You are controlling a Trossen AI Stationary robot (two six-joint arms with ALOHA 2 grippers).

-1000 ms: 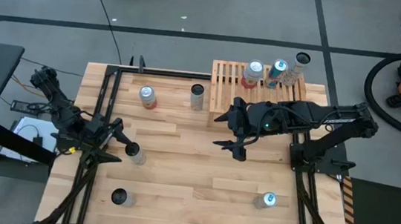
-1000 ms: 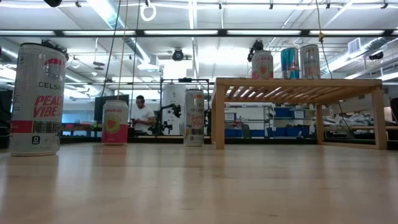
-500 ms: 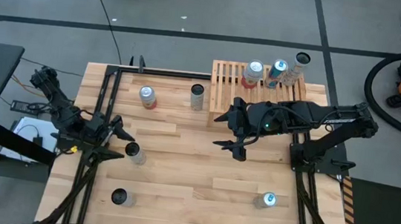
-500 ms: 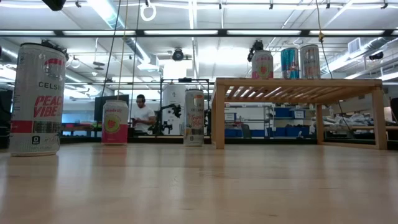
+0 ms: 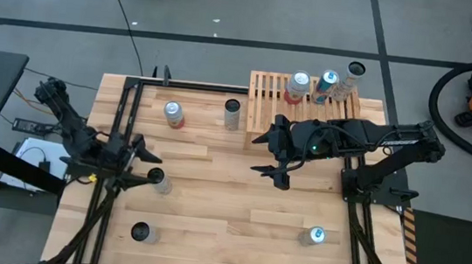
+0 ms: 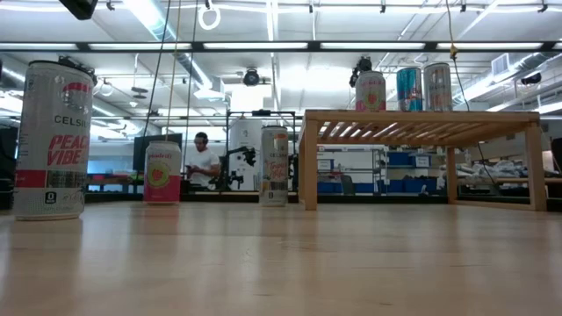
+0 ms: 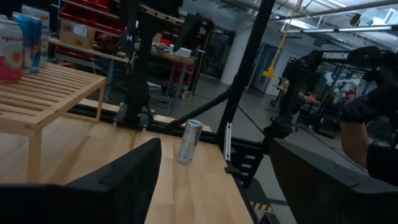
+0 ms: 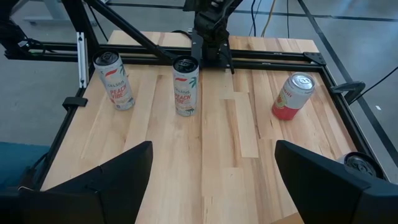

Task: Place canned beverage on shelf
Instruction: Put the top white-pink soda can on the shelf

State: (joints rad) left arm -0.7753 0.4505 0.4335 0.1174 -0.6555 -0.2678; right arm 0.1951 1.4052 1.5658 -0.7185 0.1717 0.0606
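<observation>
Since the earlier frames, the left gripper (image 5: 140, 164) has swung a little toward the table's far side, so that its near fingertip is now seen over the top of the tall can (image 5: 158, 179) at the table's left side. Its fingers are spread apart with nothing held. The right gripper (image 5: 273, 166) has not moved; it hangs over the middle of the table, jaws wide and empty.

The shelf (image 5: 302, 105) lies just behind the right gripper, at the table's far edge. 3 cans stand on its slats: a pink-labelled can (image 5: 297, 87), a teal can (image 5: 324, 85) and a silver can (image 5: 350, 76).

Off the shelf, a pink can (image 5: 173, 114) and a slim can (image 5: 233, 112) are seen beyond the left gripper, toward the shelf. Another dark-topped can (image 5: 141, 232) stands at the near edge, on the left gripper's near side. A blue-topped can (image 5: 312, 237) stands near the right gripper's near side.

A person (image 6: 203, 163) is seen in the room beyond the table.
</observation>
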